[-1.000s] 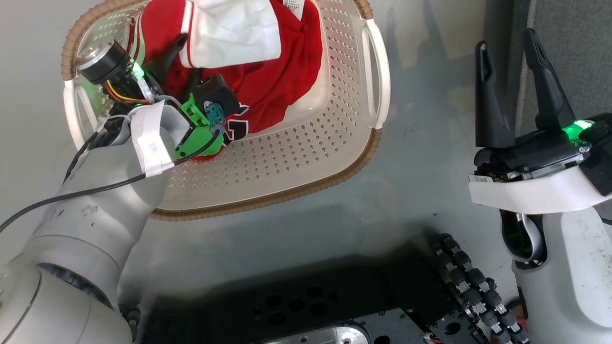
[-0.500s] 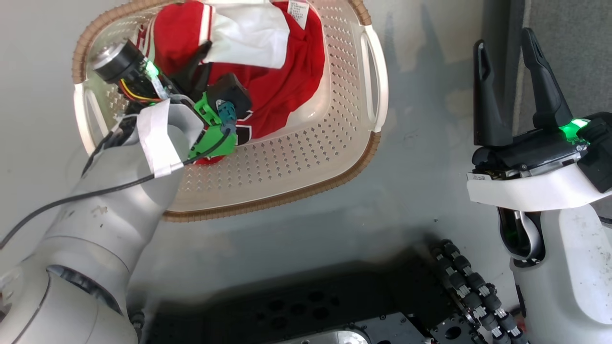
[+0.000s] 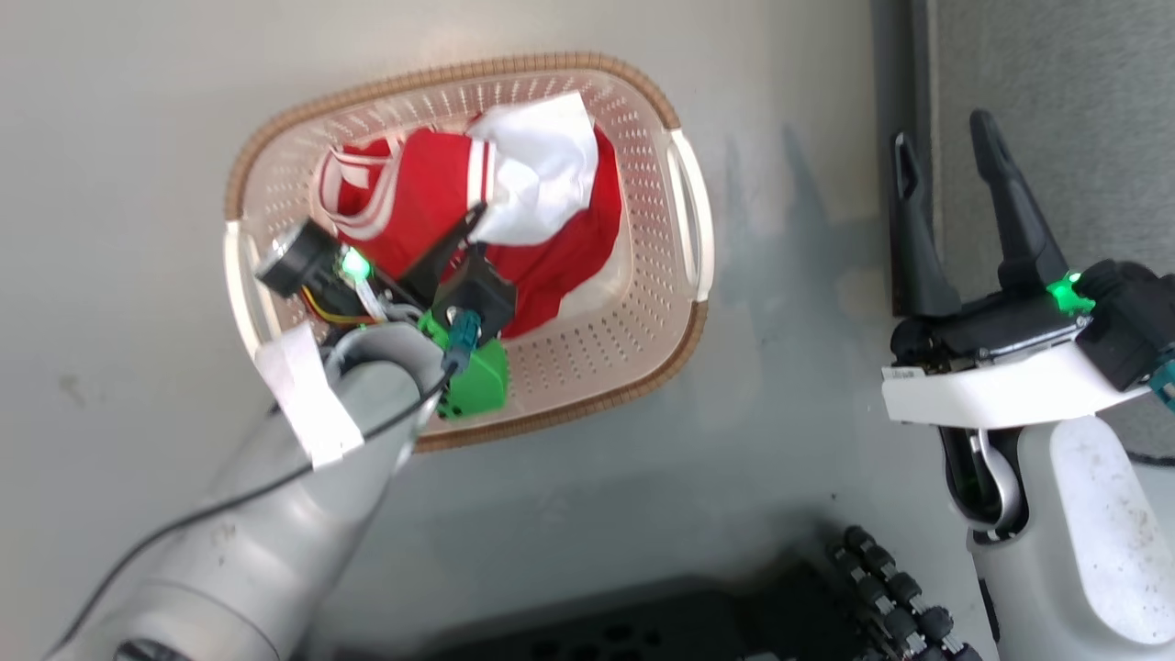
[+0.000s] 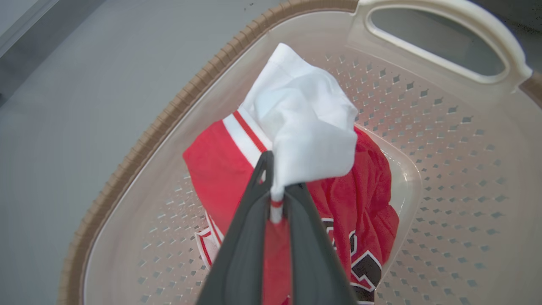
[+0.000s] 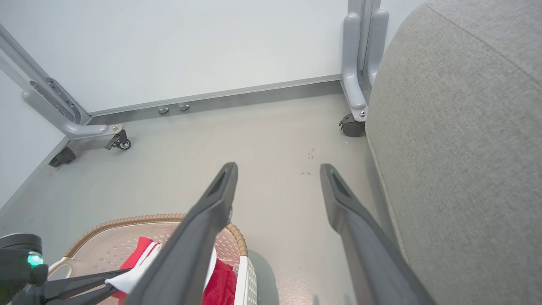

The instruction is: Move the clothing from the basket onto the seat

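Left hand (image 4: 277, 180): fingers pressed together, pinching a fold of the clothing (image 3: 422, 197) where a white panel (image 4: 305, 127) meets red-and-white striped trim; a strip of that trim shows between the two fingers in the left wrist view. The pinched fold stands above the rest of the clothing, which lies bunched in the far half of the basket (image 3: 661, 303). The near part of the basket's perforated bottom is bare. Black-and-white print (image 4: 360, 262) shows on the red fabric at the near right of the heap; it is creased and partly covered, and the figure cannot be read. The basket stands on the grey floor (image 3: 138, 138), with its brown woven-look rim (image 3: 459, 73) and white side handles uppermost. Right hand (image 3: 944, 128): fingers spread and holding nothing, right of the basket and well apart from it, above the floor at the edge of the seat (image 5: 465, 127). The grey seat lies to the right of the basket. A green light (image 3: 1060, 292) glows on the right wrist. A white partition on castors (image 5: 118, 142) stands at the far side.
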